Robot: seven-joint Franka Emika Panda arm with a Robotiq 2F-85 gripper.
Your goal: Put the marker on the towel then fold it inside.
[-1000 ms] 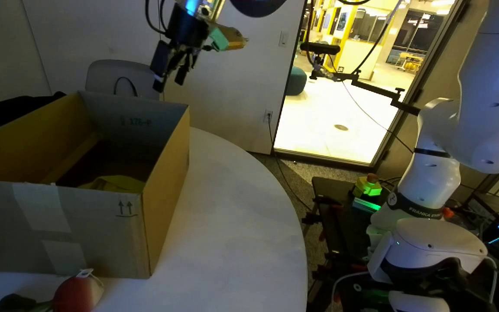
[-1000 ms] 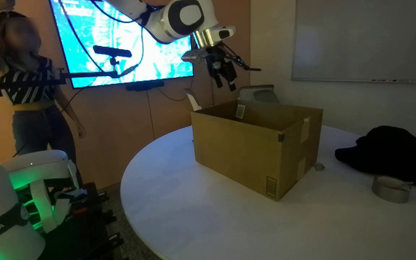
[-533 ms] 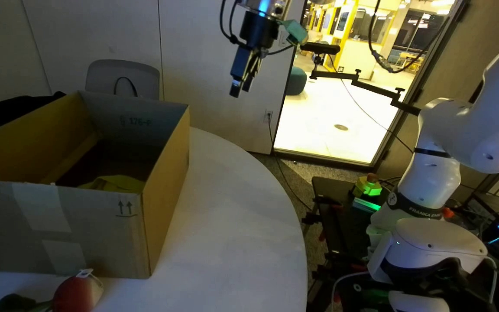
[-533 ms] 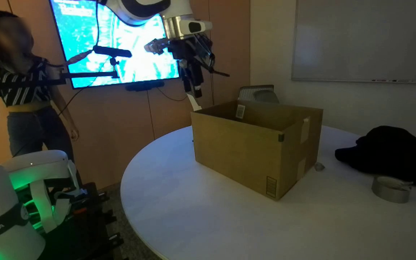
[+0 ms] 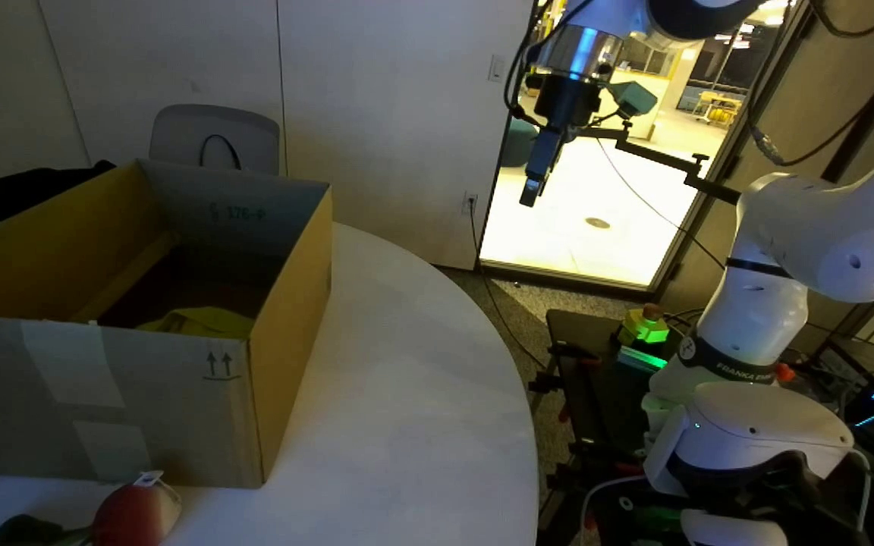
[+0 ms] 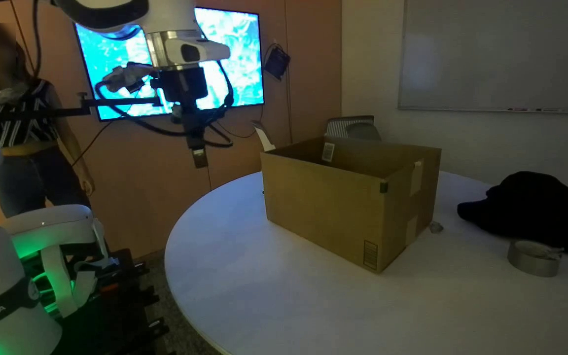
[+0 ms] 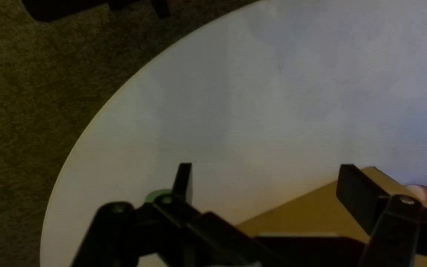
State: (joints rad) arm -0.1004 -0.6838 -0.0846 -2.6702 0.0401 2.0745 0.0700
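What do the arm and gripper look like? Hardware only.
White arm, smooth and rounded; a wide black band low down lettered FRANKA EMIKA, a thin black strap above it. Silver collar with a blue sheen, then a black gripper with two blocky fingers. Black cables loop beside the collar; a teal block sticks out at the side.

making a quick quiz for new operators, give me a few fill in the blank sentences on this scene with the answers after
1. The towel lies ____ the box, not beside it.
2. In the wrist view, the gripper is ____, not closed.
3. The arrows printed on the box number ____.
4. The table is coloured ____.

Missing words: inside; open; two; white.
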